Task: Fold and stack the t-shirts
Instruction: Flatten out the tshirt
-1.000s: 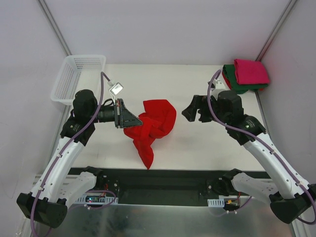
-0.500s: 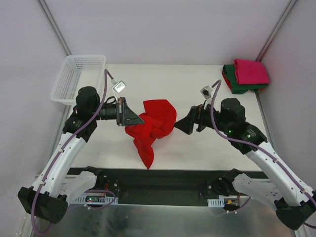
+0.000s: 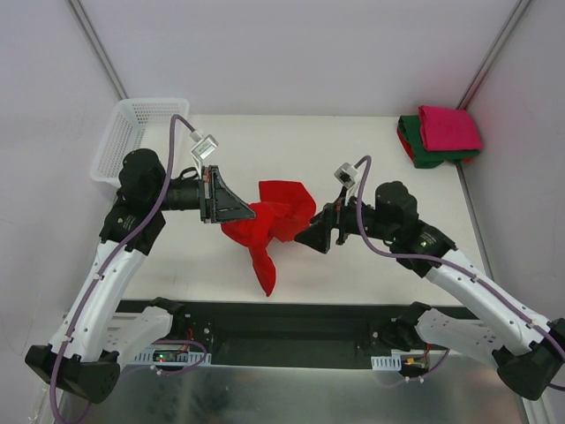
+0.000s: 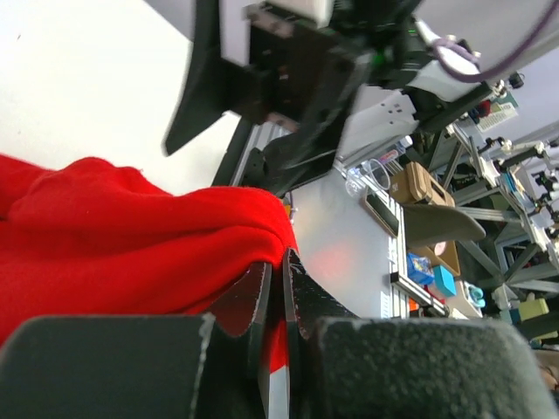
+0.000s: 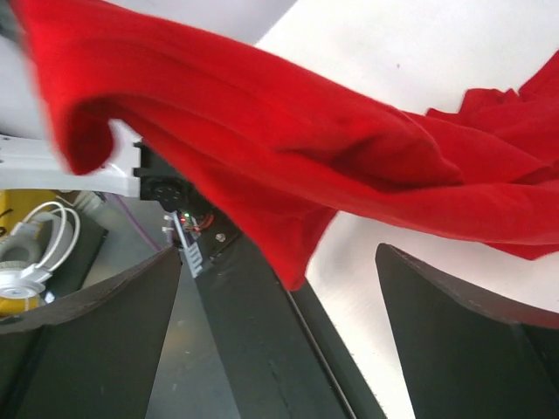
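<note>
The bright red t-shirt (image 3: 269, 225) hangs crumpled above the table's middle, one tail drooping toward the near edge. My left gripper (image 3: 247, 212) is shut on its left part; red cloth (image 4: 131, 236) is pinched between the fingers (image 4: 258, 297). My right gripper (image 3: 311, 237) is open at the shirt's right edge, its fingers (image 5: 454, 305) spread wide with the red shirt (image 5: 288, 148) hanging just ahead of them. A folded magenta-pink t-shirt (image 3: 448, 128) lies on a folded dark green t-shirt (image 3: 424, 155) at the far right corner.
A white mesh basket (image 3: 141, 137) stands at the far left corner of the table (image 3: 265, 141). White walls enclose the table on three sides. The dark rail with the arm bases (image 3: 291, 331) runs along the near edge.
My right arm has swung left and toward the shirt, bringing its open gripper up to the cloth's right edge. The left gripper has lifted the red shirt slightly and shifted a little.
</note>
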Action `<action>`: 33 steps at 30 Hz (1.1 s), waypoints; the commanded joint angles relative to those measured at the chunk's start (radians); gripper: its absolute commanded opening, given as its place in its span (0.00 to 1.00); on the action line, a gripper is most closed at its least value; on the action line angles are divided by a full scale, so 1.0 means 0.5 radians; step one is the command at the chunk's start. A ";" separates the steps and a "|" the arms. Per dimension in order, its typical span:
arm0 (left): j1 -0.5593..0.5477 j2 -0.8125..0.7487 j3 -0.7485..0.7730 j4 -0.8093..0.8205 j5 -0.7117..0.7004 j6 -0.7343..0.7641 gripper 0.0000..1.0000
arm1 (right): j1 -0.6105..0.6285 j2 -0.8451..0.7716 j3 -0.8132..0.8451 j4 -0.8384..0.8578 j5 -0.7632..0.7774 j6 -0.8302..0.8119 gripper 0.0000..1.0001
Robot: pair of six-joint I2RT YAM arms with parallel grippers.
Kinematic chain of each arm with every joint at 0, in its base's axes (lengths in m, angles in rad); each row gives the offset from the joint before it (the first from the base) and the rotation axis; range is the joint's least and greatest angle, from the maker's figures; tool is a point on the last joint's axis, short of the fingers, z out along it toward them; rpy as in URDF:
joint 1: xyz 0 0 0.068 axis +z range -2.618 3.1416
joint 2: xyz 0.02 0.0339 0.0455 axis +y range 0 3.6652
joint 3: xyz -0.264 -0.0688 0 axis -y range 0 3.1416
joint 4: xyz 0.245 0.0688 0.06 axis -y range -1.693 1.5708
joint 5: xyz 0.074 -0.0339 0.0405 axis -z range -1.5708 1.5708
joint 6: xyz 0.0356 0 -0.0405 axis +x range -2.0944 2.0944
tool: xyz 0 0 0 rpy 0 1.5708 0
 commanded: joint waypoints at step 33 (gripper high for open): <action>-0.018 -0.188 0.013 0.114 0.115 -0.114 0.00 | 0.176 0.397 0.222 0.171 0.203 -0.135 0.97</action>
